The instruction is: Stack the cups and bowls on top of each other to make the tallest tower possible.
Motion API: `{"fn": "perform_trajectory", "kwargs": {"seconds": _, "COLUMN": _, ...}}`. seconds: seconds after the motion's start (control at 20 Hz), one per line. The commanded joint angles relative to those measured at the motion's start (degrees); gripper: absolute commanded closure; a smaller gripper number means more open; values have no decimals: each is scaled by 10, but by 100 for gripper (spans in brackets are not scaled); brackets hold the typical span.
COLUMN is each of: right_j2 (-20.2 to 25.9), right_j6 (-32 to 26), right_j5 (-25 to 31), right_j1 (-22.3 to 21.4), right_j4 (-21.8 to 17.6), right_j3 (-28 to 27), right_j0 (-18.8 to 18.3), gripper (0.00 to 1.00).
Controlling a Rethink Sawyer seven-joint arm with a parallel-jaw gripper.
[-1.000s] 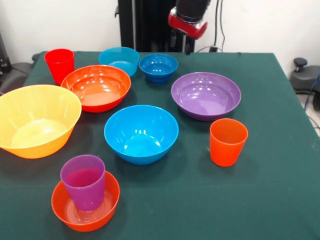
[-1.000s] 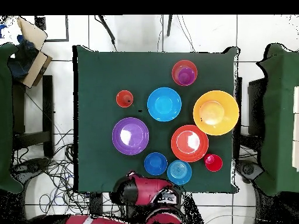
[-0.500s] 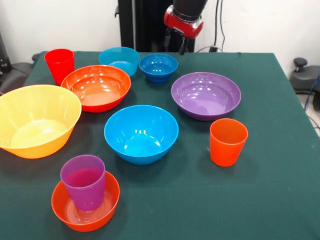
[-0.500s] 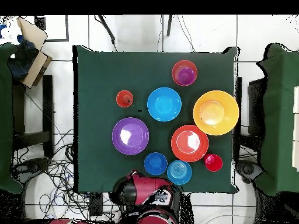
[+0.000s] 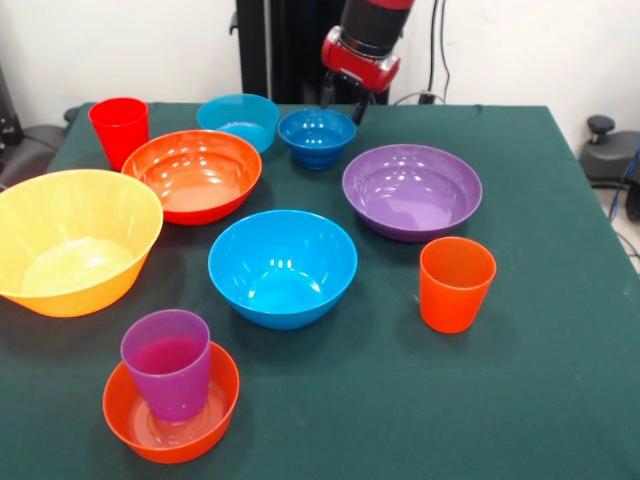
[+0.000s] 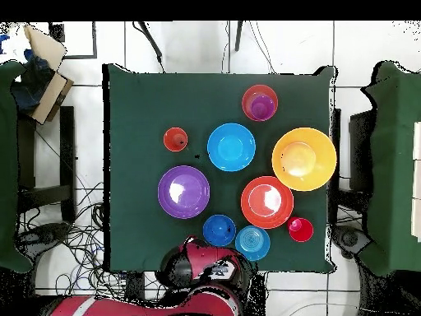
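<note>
My gripper (image 5: 343, 101) hangs open just behind the small blue bowl (image 5: 316, 135), with nothing between its fingers. A teal bowl (image 5: 238, 120) and a red cup (image 5: 119, 128) stand left of it. Along the left sit the large orange-red bowl (image 5: 195, 175) and the large yellow-orange bowl (image 5: 72, 240). The medium blue bowl (image 5: 282, 266) is in the middle, the wide purple bowl (image 5: 412, 190) to its right, and the orange cup (image 5: 456, 283) nearer the front. A purple cup (image 5: 167, 362) stands upright inside the small orange bowl (image 5: 215, 405). No taller tower stands.
The red arm (image 6: 205, 265) reaches over the table edge beside the small blue bowl (image 6: 219, 230) in the overhead view. The green table (image 5: 560, 380) has bare cloth at the front right. Chairs and cables surround the table.
The gripper has come down and moved left in the front view, closer to the small blue bowl. None of the cups or bowls has moved.
</note>
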Motion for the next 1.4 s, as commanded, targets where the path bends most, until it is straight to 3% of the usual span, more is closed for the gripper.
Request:
{"fn": "perform_trajectory", "kwargs": {"seconds": 0.05, "right_j2": 37, "right_j6": 19, "right_j5": -72, "right_j1": 36, "right_j4": -35, "right_j3": -71, "right_j0": 0, "gripper": 0}}
{"fn": "perform_trajectory", "kwargs": {"seconds": 0.85, "right_j2": 58, "right_j6": 28, "right_j5": -98, "right_j1": 50, "right_j4": -49, "right_j3": -81, "right_j0": -14, "gripper": 0}}
{"fn": "perform_trajectory", "kwargs": {"seconds": 1.1, "right_j2": 75, "right_j6": 16, "right_j5": -57, "right_j1": 30, "right_j4": -53, "right_j3": -75, "right_j0": -30, "gripper": 0}}
{"fn": "perform_trajectory", "kwargs": {"seconds": 1.4, "right_j2": 59, "right_j6": -3, "right_j5": -22, "right_j1": 15, "right_j4": -58, "right_j3": -86, "right_j0": -20, "gripper": 0}}
